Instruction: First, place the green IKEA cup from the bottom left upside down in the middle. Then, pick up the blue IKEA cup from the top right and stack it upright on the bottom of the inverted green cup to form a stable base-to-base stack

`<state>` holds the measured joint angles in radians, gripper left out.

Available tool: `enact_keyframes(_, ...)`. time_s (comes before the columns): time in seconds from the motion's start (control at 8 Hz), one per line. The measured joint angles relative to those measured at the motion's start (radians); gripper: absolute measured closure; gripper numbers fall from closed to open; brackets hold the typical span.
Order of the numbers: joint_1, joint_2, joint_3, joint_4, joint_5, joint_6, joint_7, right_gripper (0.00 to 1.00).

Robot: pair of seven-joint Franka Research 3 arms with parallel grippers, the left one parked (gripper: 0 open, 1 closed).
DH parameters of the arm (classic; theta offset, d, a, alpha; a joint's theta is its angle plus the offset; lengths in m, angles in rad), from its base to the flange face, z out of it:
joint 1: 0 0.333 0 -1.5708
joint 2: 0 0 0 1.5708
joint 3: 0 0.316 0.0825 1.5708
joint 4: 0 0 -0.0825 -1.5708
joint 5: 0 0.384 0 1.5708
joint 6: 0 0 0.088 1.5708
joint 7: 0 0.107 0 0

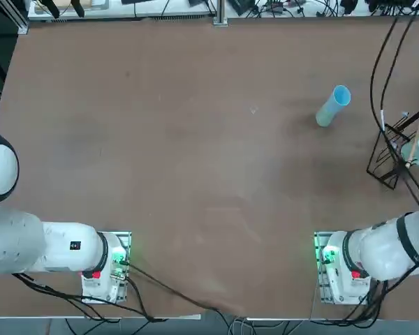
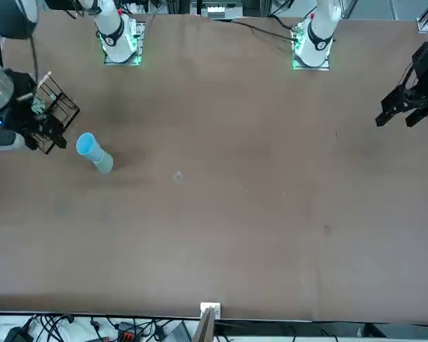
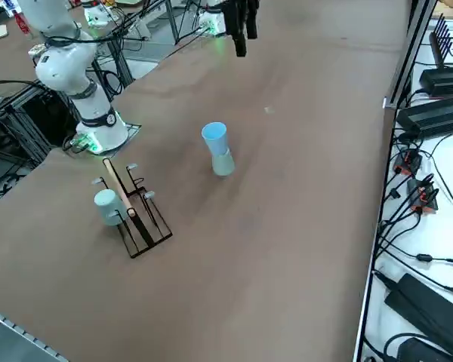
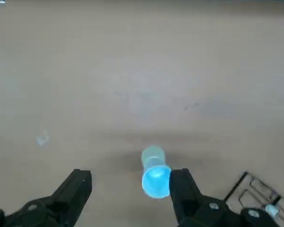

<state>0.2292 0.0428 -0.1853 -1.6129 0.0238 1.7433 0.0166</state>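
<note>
Our right claw point(image 4: 128, 189) hangs spread and empty above the table point(image 1: 195, 139), holding nothing. Beneath it we see the blue cup point(image 1: 340, 95) standing upright on the inverted green cup point(image 1: 325, 116), near the table's right edge, beside a black wire rack point(image 1: 394, 150).

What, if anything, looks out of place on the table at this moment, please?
The blue IKEA cup stands upright on the inverted green IKEA cup. The stack sits toward the right side of the table, near the wire rack, not in the middle. The right gripper hangs open over it. Nothing looks spilled or broken.
</note>
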Motion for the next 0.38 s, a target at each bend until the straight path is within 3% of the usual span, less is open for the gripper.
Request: enact_keyframes(0.38, -0.189, -0.053, 0.169, 0.003, 0.011, -0.082, -0.002, 0.00)
